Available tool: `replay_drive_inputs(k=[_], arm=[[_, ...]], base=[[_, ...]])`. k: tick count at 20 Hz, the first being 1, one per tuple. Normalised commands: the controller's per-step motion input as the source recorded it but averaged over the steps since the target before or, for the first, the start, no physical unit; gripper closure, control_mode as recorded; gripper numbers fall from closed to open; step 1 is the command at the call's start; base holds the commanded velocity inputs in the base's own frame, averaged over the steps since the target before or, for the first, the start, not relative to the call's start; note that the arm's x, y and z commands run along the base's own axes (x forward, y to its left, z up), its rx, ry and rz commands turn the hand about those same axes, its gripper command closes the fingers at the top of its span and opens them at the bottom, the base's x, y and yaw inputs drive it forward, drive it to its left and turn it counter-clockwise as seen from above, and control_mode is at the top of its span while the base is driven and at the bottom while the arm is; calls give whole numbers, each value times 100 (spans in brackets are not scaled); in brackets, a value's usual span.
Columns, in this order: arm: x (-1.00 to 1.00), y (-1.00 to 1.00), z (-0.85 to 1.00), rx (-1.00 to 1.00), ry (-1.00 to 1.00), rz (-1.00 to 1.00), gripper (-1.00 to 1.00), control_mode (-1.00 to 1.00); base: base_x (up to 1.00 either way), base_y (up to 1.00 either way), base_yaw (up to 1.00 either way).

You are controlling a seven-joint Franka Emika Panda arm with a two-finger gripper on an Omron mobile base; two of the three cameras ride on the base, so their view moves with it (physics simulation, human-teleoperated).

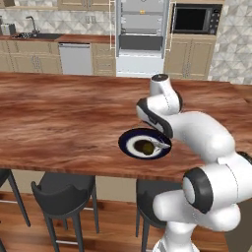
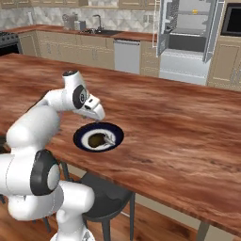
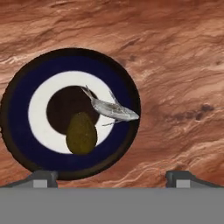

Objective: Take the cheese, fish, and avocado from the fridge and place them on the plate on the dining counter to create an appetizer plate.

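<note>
on the reddish-brown wood-grain table, near its front edge, sits the small round navy-black plate with a pale ring and a dark centre. a dark olive-brown egg-shaped avocado lies on the plate, and in the hand view its long axis runs up and down with the narrower end towards the plate's middle. a slim silvery-grey fish lies just beside it, tail over the plate's centre and head pointing out to the rim; whether the two touch i cannot tell. the robot's two-finger hand hangs above the plate, its dark tips spread wide and holding nothing. the tabletop is smooth, streaked grain, with broad bare room to either side of the plate and behind it. across the room the tall light-grey fridge stands with its doors open, grey shelves showing inside.
</note>
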Motion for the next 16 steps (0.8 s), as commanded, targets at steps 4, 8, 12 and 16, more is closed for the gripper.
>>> replay_drive_inputs(k=[4, 8, 12, 16], arm=[[-100, -78, 23, 5, -19, 0, -100, -100], [-100, -56, 0, 7, -15, 8, -100, -100], [-100, -14, 9, 1, -15, 19, -100, -100], [-24, 0, 1, 0, 0, 4, -100, 100]], base=[[0, 0, 0], [0, 0, 0], [0, 0, 0], [-75, -49, 5]])
